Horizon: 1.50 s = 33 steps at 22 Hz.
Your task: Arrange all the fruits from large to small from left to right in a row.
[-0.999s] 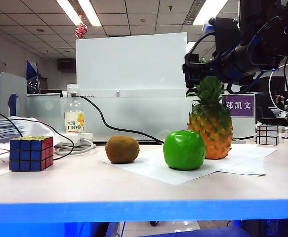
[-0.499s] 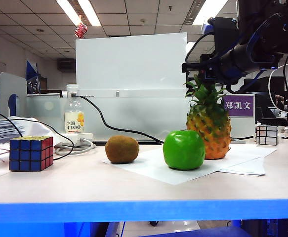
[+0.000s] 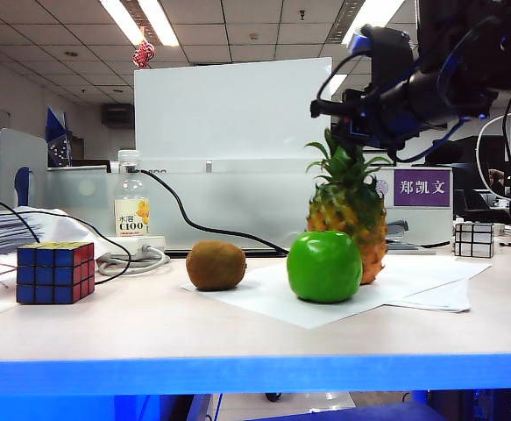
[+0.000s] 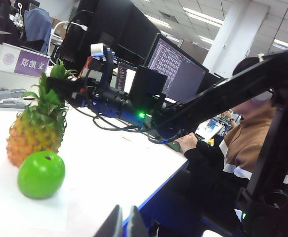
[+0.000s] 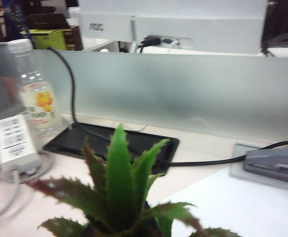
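Note:
The pineapple (image 3: 347,219) stands tilted behind the green apple (image 3: 323,266), partly hidden by it. My right gripper (image 3: 341,121) is shut on its green crown (image 5: 119,187), whose leaves hide the jaws in the right wrist view. The brown kiwi (image 3: 216,265) lies left of the apple, apart from it. In the left wrist view the pineapple (image 4: 37,133) and the apple (image 4: 41,174) sit close together, with the right arm (image 4: 114,101) reaching over the crown. My left gripper (image 4: 122,224) hangs shut and empty beyond the table edge, far from the fruits.
A white paper sheet (image 3: 430,281) lies under the apple and pineapple. A large Rubik's cube (image 3: 55,272) sits at the left, a small one (image 3: 474,239) at the far right. A drink bottle (image 3: 131,206), power strip (image 5: 15,143), black cable and frosted divider (image 5: 183,94) line the back.
The right gripper shut on the pineapple's crown and carried it left; the pineapple went from right of the apple to behind it. The apple and kiwi stayed put.

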{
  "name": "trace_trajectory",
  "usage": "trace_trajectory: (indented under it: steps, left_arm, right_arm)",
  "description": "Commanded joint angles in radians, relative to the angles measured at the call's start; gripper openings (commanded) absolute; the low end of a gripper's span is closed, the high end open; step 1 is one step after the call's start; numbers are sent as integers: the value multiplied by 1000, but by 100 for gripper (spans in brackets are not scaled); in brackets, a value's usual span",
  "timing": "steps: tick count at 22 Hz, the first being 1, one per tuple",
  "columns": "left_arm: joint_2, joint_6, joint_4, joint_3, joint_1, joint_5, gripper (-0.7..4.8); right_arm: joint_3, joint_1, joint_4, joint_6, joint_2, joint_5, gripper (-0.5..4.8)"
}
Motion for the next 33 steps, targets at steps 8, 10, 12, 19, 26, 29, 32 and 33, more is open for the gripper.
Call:
trace_trajectory:
  steps: [8, 10, 12, 19, 26, 29, 32, 33]
  left_arm:
    - [-1, 8, 9, 3, 2, -12, 31]
    - [-1, 8, 10, 3, 2, -18, 31]
    - [-1, 8, 10, 3, 2, -31, 31]
    - [-1, 3, 48, 4, 2, -38, 31]
    - [-1, 0, 51, 4, 2, -38, 31]
    - [-1, 0, 51, 4, 2, -38, 31]
    - [-1, 0, 51, 4, 2, -37, 31]
    - [-1, 0, 51, 4, 2, -37, 31]
  right_arm:
    - [5, 3, 32, 66, -134, -83, -5]
    - [5, 37, 32, 88, -161, -109, -5]
    - [6, 84, 31, 87, -175, -118, -5]
    - [103, 301, -186, -14, -174, -133, -5]
    - [107, 405, -284, -60, -140, -129, -5]
    - [107, 427, -280, -90, -109, -95, -5]
    - [107, 431, -263, -121, -77, -80, -5]
    - [107, 431, -251, -127, -68, -80, -5]
